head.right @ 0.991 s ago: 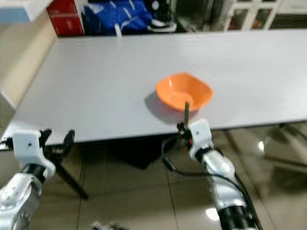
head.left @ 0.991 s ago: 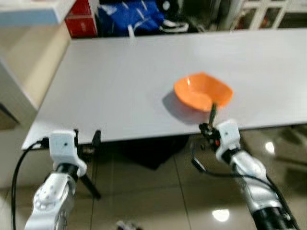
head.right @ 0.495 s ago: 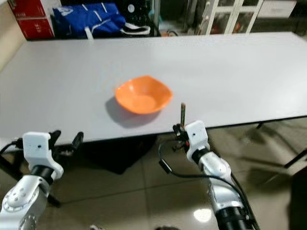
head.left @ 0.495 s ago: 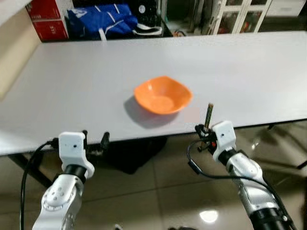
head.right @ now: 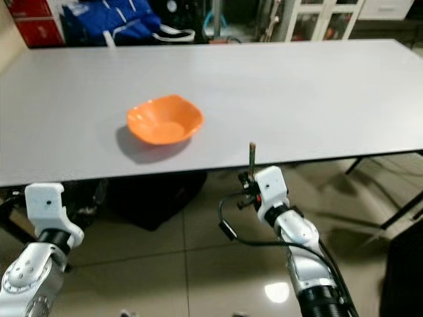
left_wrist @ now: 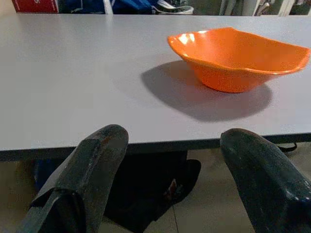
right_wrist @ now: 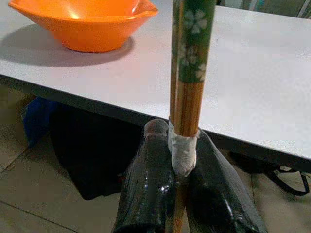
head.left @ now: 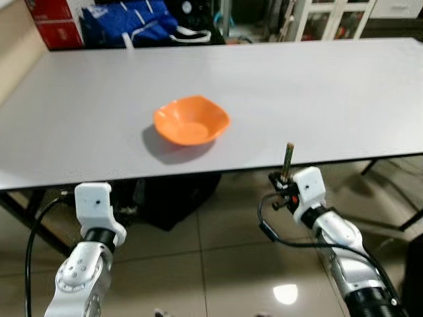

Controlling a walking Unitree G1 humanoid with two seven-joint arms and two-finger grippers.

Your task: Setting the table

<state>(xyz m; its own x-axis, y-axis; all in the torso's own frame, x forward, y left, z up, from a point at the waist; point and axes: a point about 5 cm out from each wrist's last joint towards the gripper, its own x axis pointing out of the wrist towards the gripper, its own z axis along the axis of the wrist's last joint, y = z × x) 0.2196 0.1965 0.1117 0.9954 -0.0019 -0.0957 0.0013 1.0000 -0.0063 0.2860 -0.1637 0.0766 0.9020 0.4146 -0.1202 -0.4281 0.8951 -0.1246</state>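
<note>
Grey bench carrying one orange bowl, upright and with nothing in it, toward the robot's left. Right claw, held below the near edge, is closed on a pair of chopsticks standing upright, green flowered band at the top. Left claw hangs beneath the near edge, fingers spread wide and holding nothing. Glossy tiled floor lies below.

Silver arms carry white boxy wrists, looping black cables, and a glossy black-fingered right hand.
</note>
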